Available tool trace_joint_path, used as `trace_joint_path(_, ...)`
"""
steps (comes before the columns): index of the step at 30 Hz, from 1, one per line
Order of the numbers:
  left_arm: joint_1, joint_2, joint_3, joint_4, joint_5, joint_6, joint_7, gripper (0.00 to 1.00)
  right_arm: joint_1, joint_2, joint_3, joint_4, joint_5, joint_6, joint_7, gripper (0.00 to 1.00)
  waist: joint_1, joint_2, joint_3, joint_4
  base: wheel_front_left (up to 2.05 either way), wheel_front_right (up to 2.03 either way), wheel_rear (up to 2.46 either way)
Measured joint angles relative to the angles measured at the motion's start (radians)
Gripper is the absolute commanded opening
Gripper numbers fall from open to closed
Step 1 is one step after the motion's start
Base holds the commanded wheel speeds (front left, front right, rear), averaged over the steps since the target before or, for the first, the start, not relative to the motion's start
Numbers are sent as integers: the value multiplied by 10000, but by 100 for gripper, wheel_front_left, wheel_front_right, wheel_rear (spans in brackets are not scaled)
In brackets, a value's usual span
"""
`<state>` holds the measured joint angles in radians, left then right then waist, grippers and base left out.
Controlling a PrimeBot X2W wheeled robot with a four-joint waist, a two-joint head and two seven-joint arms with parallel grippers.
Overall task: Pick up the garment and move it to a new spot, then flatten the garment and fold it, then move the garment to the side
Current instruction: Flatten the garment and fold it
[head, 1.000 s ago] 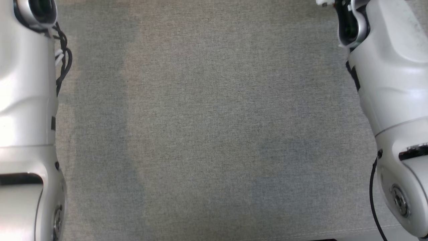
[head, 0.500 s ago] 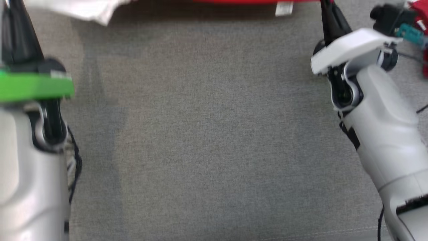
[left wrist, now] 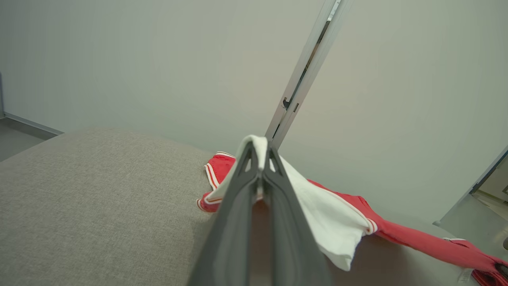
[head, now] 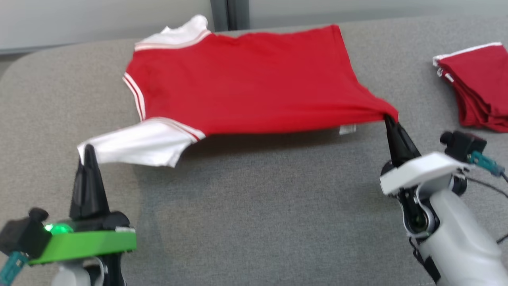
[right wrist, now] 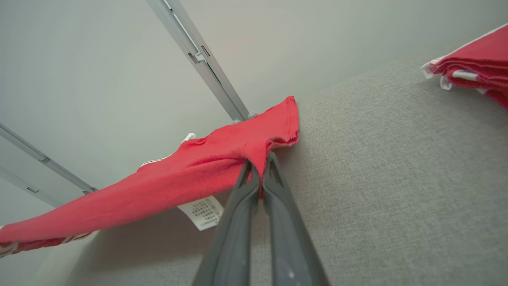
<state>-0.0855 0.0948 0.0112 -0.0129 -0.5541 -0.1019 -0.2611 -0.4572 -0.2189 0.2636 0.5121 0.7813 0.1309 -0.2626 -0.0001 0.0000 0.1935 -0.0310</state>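
The garment (head: 246, 83) is a red T-shirt with white sleeves, stretched above the grey surface toward its far edge. My left gripper (head: 88, 153) is shut on the tip of a white sleeve (left wrist: 317, 206), pinched between its dark fingers (left wrist: 242, 206). My right gripper (head: 387, 119) is shut on the red hem corner (right wrist: 274, 131), with a white care label (right wrist: 204, 212) hanging below it. The near edge of the garment hangs off the surface between both grips and casts a shadow underneath.
A folded pile of red garments (head: 476, 87) lies at the far right of the grey fabric surface (head: 254, 222). A pale wall with a metal post (head: 228, 14) stands right behind the surface's far edge.
The head camera has tilted up, from bare surface between my forearms to the far edge. The garment, both grippers and the red pile have come into view.
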Motion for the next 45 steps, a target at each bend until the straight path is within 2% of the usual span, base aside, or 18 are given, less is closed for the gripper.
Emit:
trace_joint_path(12, 2842, -169, -372, -1921, 65, 502, 182, 0, 3112, 117, -775, -2270, -311, 0, 374, 0, 0, 0, -1448, 125, 0, 0, 0)
trace_joint_path(19, 4205, -31, -278, -3043, 105, 813, 508, 0, 4723, 341, -1574, -3885, -878, 0, 1371, 0, 0, 0, -1504, 67, 0, 0, 0)
trace_joint_path(23, 4508, -21, -286, -3032, 73, 855, 662, 0, 5406, 669, -1879, -4439, -1089, -2, 1973, 0, 0, 0, -1399, 55, 0, 0, 0)
trace_joint_path(29, 4503, 17, -520, -2111, 15, 757, 709, 0, 5659, 1149, -2105, -4243, -1237, -2, 2391, 0, 0, 0, -1257, -16, 0, 0, 0)
trace_joint_path(39, 4211, 17, -782, -878, 27, 675, 746, 0, 5458, 1348, -1962, -3033, -1220, -4, 2343, 0, 0, 0, -1043, 24, 0, 0, 0)
trace_joint_path(45, 3514, -54, -851, -337, -201, 571, 746, 0, 5173, 1398, -1720, -2652, -769, -4, 2286, 0, 0, 0, -929, 43, 0, 0, 0)
